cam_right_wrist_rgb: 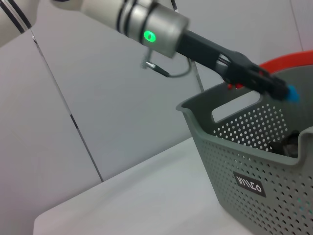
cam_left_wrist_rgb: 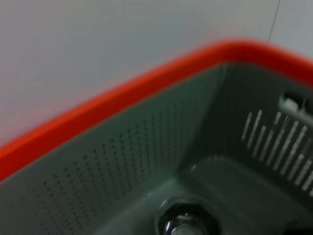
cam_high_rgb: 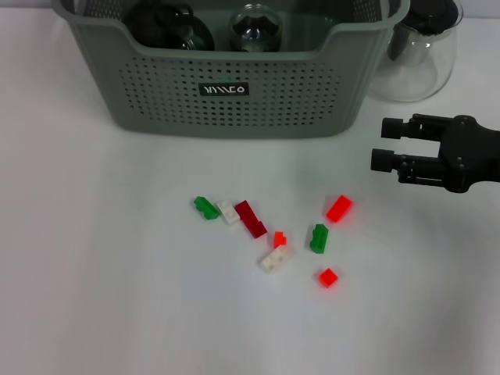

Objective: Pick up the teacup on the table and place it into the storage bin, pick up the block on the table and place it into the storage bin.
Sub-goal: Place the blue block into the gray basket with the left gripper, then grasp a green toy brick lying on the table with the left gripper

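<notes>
Right gripper hangs open and empty above the table near the carafe, clear of the small plastic blocks. Left gripper, perhaps holding something, over the grey-green perforated storage bin.

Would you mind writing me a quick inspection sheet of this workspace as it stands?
Surface: white table, bare apart from the blocks, bin and carafe.
Job's things: storage bin at the far edge, dark glassware inside; small blocks in red, green and white scattered in front of it. No teacup on the table.
Clutter: clear glass carafe beside the bin on the right.
End effectors: right end effector open, empty, above the table near the carafe; left end effector over the bin, fingers not judged.
Cables: thin loop on the left arm.
Surroundings: grey wall panels.
</notes>
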Motion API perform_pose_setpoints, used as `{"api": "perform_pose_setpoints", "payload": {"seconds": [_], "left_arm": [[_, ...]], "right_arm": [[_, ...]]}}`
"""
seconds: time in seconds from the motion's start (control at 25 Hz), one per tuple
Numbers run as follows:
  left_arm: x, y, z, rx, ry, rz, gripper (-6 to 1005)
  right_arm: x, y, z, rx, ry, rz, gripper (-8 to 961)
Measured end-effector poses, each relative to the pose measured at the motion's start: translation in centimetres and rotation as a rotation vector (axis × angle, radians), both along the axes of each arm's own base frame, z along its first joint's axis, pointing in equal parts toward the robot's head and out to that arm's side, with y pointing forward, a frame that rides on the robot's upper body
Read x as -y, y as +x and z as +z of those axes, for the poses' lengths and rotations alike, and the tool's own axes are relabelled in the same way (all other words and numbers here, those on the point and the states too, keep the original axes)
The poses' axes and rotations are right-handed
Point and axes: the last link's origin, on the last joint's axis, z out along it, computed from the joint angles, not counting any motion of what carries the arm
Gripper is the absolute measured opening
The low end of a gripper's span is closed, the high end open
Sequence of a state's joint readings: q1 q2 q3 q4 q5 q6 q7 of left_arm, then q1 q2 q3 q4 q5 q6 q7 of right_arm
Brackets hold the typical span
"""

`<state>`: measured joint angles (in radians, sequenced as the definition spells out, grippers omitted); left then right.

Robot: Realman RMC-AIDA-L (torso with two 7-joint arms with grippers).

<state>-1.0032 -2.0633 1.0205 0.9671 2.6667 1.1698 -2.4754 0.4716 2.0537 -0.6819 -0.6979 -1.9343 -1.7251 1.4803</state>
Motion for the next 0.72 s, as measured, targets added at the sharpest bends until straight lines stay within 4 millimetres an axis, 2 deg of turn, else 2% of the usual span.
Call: {"api": "perform_pose_setpoints", "payload": {"seconds": [0.08, 0.2, 0.36, 0.48, 0.52, 0.6, 0.68, 0.72], "left_arm": [[-0.2, 0.2, -1.9, -0.069, -0.006, 0.011, 419], [-0.2, 0.1, -3.3, -0.119, -0.016, 0.011, 430], [0.0, 0.6, -3.0, -0.086, 0.005, -0.003, 445], [0.6, 0.9, -1.0, 0.036, 0.065, -0.032, 456], [1.1, 0.9, 0.2, 0.098, 0.099, -0.049, 460], [2.3, 1.1, 2.4, 0.23, 0.147, -0.107, 538], [4.8, 0.6, 5.3, 0.422, 0.18, -0.208, 615], [5.8, 0.3, 6.2, 0.484, 0.181, -0.252, 654]], "right_arm": [[0.0, 0.0, 0.0, 0.001, 0.0, 0.0, 727], [-0.1, -0.1, -0.1, 0.001, -0.001, 0.003, 727], [0.0, 0.0, -0.1, 0.004, -0.004, 0.001, 727], [0.1, 0.2, -0.1, 0.006, -0.004, -0.005, 727], [0.1, 0.2, -0.1, 0.006, -0.004, -0.005, 727], [0.1, 0.2, -0.1, 0.005, -0.003, -0.007, 727], [0.1, 0.2, 0.0, 0.005, -0.002, -0.008, 727], [0.1, 0.2, 0.0, 0.006, -0.002, -0.008, 727]]}}
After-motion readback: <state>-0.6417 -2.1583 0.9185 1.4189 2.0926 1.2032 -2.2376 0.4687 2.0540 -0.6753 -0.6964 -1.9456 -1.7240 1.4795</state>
